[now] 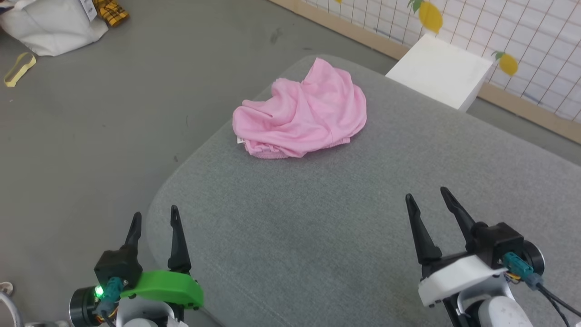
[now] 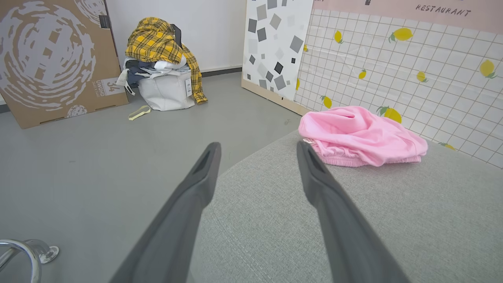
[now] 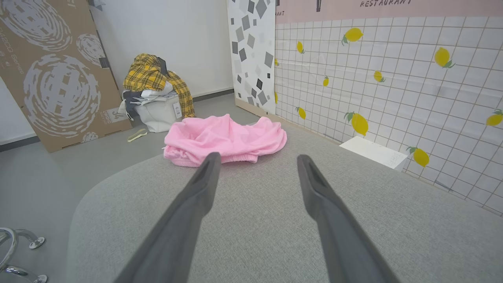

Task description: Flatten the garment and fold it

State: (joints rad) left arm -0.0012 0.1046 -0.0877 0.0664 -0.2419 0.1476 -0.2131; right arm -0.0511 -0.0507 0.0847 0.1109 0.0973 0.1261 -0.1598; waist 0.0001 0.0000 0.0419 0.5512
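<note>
The garment is a crumpled light-pink heap near the far edge of the grey cushioned surface, its gathered waistband along the near side and a small white label at its left. It also shows in the left wrist view, the garment, and in the right wrist view, the garment. My left gripper stands open at the surface's near left edge, well short of the cloth. My right gripper is open over the near right part, nothing between its fingers.
A white box stands just past the surface's far right edge, against a tiled lemon-print wall panel. On the floor to the left sit a white bag with yellow plaid clothes, a cardboard board and a small yellow item.
</note>
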